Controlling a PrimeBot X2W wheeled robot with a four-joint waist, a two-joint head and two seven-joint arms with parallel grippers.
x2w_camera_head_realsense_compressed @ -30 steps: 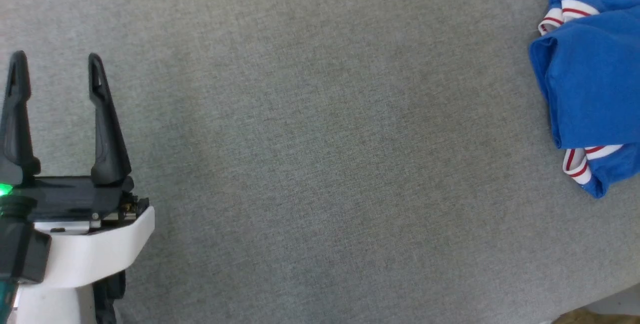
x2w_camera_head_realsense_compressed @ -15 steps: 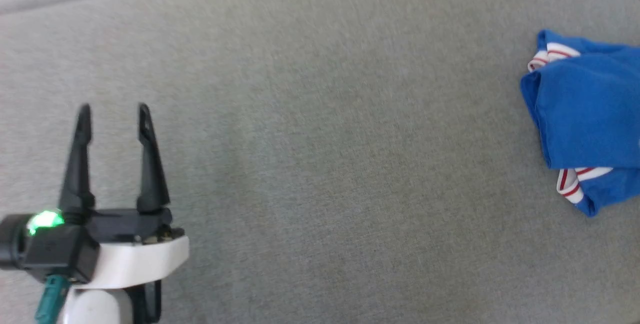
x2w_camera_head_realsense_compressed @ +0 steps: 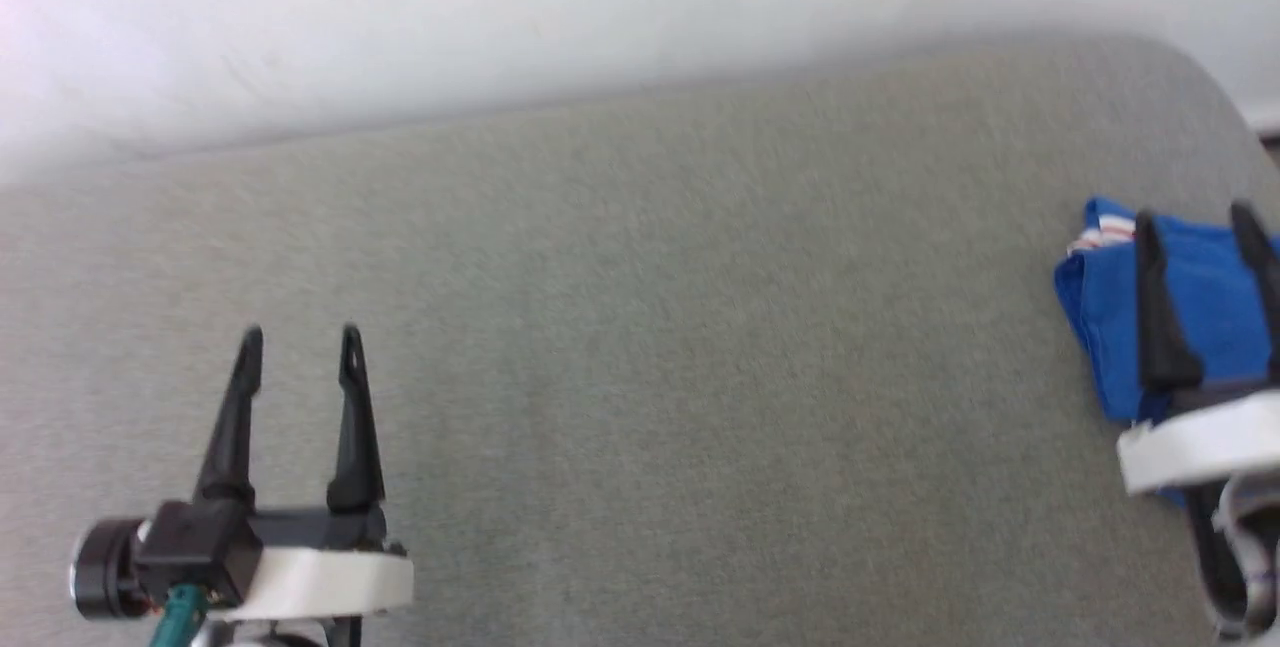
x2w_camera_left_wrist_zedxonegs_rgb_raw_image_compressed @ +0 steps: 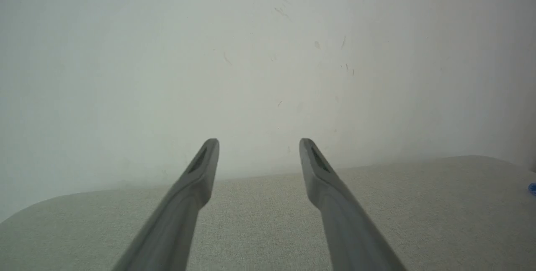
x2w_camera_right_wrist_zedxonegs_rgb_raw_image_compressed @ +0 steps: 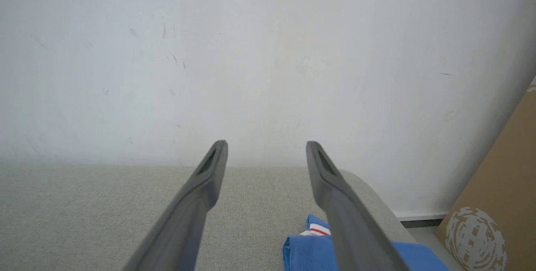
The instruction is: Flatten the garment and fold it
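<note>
The garment [x2w_camera_head_realsense_compressed: 1110,327] is a bright blue bundle with red-and-white trim, lying crumpled at the far right of the grey padded surface [x2w_camera_head_realsense_compressed: 700,327]; its lettering and number are hidden. My right gripper [x2w_camera_head_realsense_compressed: 1198,222] hovers over it, open, with nothing between the fingers. From the right wrist the garment [x2w_camera_right_wrist_zedxonegs_rgb_raw_image_compressed: 305,254] sits low, under the right gripper [x2w_camera_right_wrist_zedxonegs_rgb_raw_image_compressed: 266,145]. My left gripper [x2w_camera_head_realsense_compressed: 298,337] is open at the lower left, far from the cloth, and its own view has the left gripper [x2w_camera_left_wrist_zedxonegs_rgb_raw_image_compressed: 258,142] pointing at the wall.
A pale wall [x2w_camera_head_realsense_compressed: 600,7] runs behind the grey surface's far edge. The surface's rounded corner [x2w_camera_head_realsense_compressed: 1200,67] is at the upper right. A brown cardboard box [x2w_camera_right_wrist_zedxonegs_rgb_raw_image_compressed: 498,187] stands on the floor beyond that corner.
The head camera has tilted up, bringing the wall into view and shifting everything down the picture. My right gripper has come into view over the garment. The left gripper stays open.
</note>
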